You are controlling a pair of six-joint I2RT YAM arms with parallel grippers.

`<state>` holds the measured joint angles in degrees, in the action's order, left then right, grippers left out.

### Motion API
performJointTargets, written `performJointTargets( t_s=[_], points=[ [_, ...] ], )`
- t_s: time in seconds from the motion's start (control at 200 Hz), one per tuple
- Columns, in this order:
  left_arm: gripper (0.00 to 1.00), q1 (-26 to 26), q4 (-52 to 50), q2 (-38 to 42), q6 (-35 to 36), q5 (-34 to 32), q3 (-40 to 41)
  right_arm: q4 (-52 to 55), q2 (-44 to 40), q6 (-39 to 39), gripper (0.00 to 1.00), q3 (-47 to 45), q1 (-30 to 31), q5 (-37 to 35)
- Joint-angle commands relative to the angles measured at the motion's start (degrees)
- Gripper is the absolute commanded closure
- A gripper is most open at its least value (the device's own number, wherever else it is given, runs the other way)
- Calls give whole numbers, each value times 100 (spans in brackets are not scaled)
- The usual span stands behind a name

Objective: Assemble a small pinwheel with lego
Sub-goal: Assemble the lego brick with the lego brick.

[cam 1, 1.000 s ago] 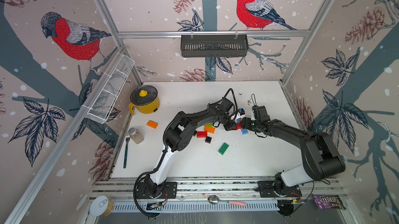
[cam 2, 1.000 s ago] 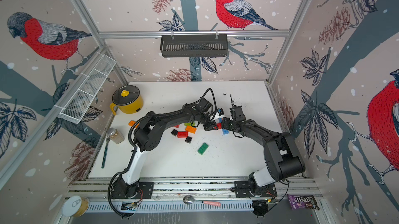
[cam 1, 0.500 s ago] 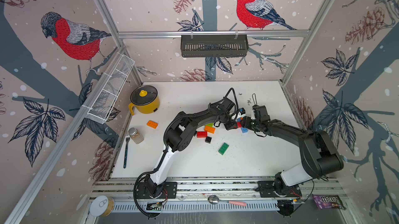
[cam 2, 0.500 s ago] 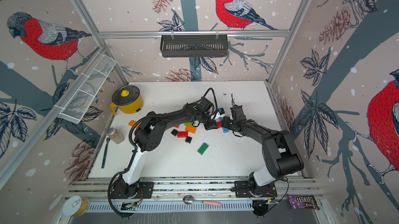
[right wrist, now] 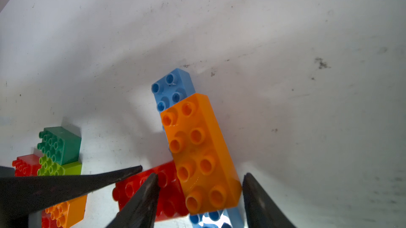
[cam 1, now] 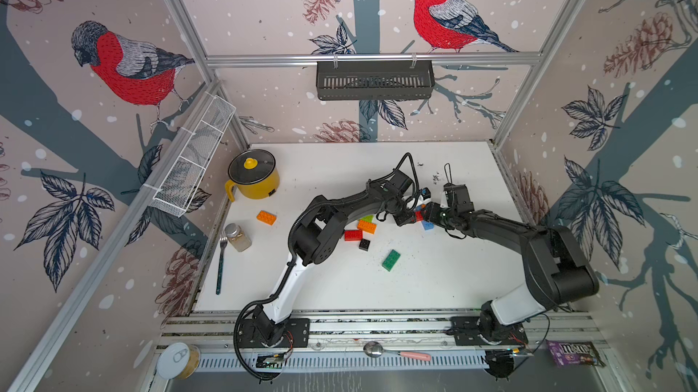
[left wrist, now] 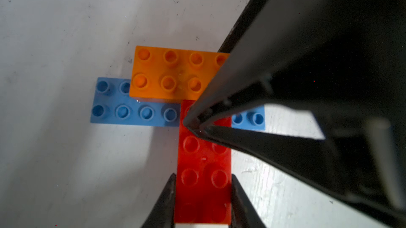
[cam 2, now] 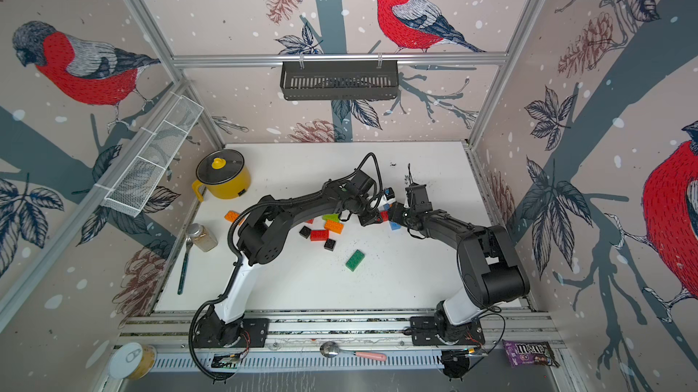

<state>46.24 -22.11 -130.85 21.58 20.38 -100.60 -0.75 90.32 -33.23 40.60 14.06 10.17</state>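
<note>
Your left gripper (left wrist: 203, 178) is clamped on the red brick (left wrist: 203, 161), low in the left wrist frame. Your right gripper (right wrist: 200, 176) has its jaws apart, straddling the orange brick (right wrist: 197, 150) that's stacked on the blue brick (right wrist: 171, 88). In both top views that cluster sits just right of centre on the table (cam 1: 453, 276).

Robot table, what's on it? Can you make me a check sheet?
Surface: white table, dark specks.
Job's things: orange brick and red brick sit on blue brick; green brick and black brick loose.
Clutter: yellow pot, jar, fork.
Grippers: left gripper shut on red brick; right gripper open around orange brick.
Cables: black cable loops by left arm.
Surroundings: bird wallpaper, black basket, wire basket.
</note>
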Motion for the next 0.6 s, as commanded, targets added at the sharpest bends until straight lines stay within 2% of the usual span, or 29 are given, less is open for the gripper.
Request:
performJointTargets(
  t_s=[0.0, 0.595],
  points=[
    [85, 33, -687, -95, 320, -266, -86, 1420, 169, -122, 40, -109, -133, -877],
    [77, 34, -681, -192, 311, -553, -230, 1353, 407, -315, 40, -193, -272, -830]
  ],
)
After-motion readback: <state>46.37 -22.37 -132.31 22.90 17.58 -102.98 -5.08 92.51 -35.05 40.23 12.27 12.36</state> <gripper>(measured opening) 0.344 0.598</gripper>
